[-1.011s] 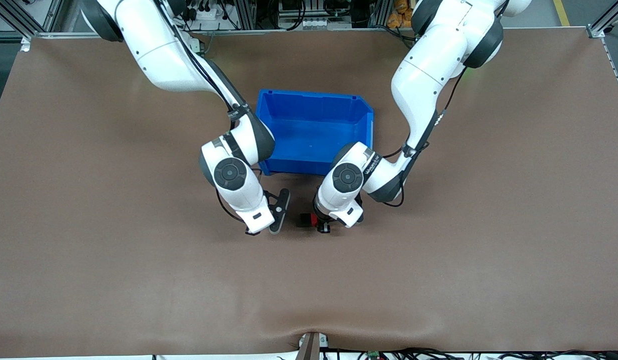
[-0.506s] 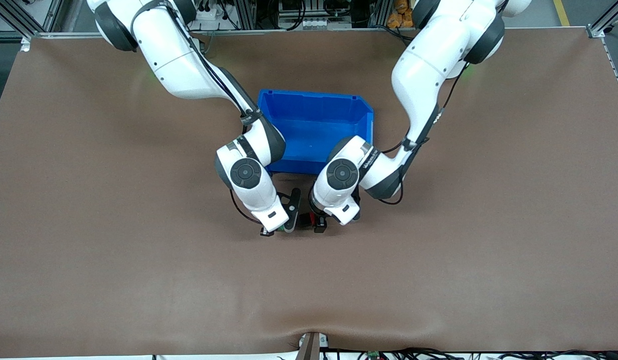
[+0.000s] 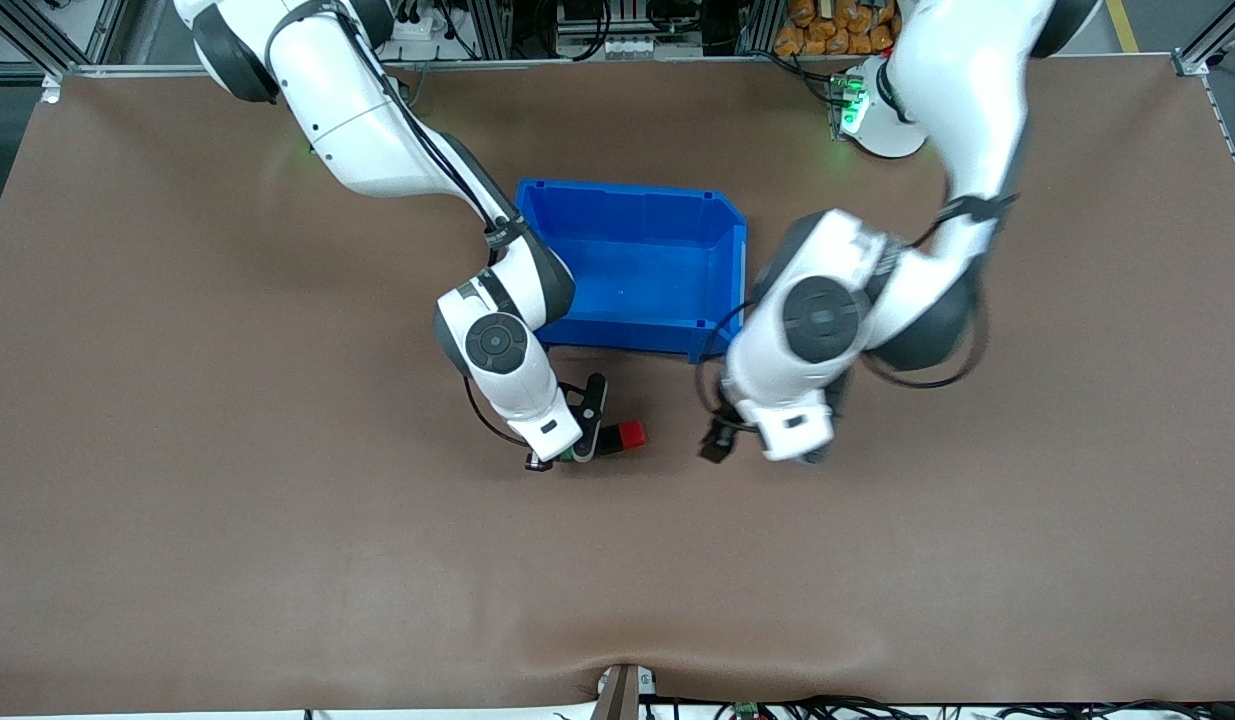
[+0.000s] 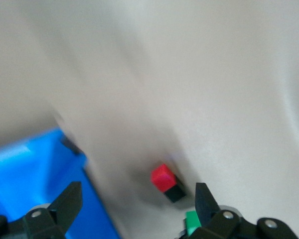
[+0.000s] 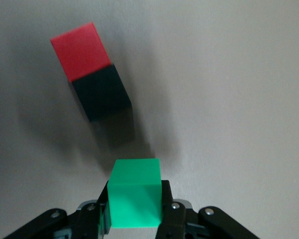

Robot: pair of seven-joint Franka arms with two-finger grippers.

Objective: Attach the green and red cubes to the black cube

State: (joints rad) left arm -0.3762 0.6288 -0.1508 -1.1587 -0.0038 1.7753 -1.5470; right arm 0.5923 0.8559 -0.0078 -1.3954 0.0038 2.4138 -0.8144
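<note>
Found the right gripper point(image 5: 134, 201) clenched on a small bright green solid cube point(image 5: 135, 191), with one black finger point(image 5: 170, 211) pressed against each side of it. Located that gripper point(image 3: 577, 452) just below mid-frame in the front view, low over the brown table covering point(image 3: 277, 560), with only a sliver of the green cube point(image 3: 567, 457) showing under the white wrist. Could not determine whether the green cube touches the table. Noted a small matte black cube point(image 5: 102, 93) just ahead of the held cube in the right wrist view, apart from it by a narrow strip of bare table. Noted a small bright red cube point(image 5: 81, 51) joined face to face with the black one, on the side away from the green. Confirmed in the front view: black cube point(image 3: 609, 440) and red cube point(image 3: 631, 433) resting together on the table near frame centre, the red toward the left arm's end. Recorded a blue plastic open-topped bin point(image 3: 627, 192) in the upper middle of the frame, farther from the front camera than the cubes. Found the left gripper point(image 4: 138, 201) released and empty, with fingers point(image 4: 70, 199) spread wide. Placed it point(image 3: 717, 442) raised over bare table, toward the left arm's end from the cube pair and well apart from it. Saw the red cube point(image 4: 162, 178), black cube point(image 4: 175, 191), green cube point(image 4: 192, 221) and bin wall point(image 4: 20, 169) in its wrist view.
</note>
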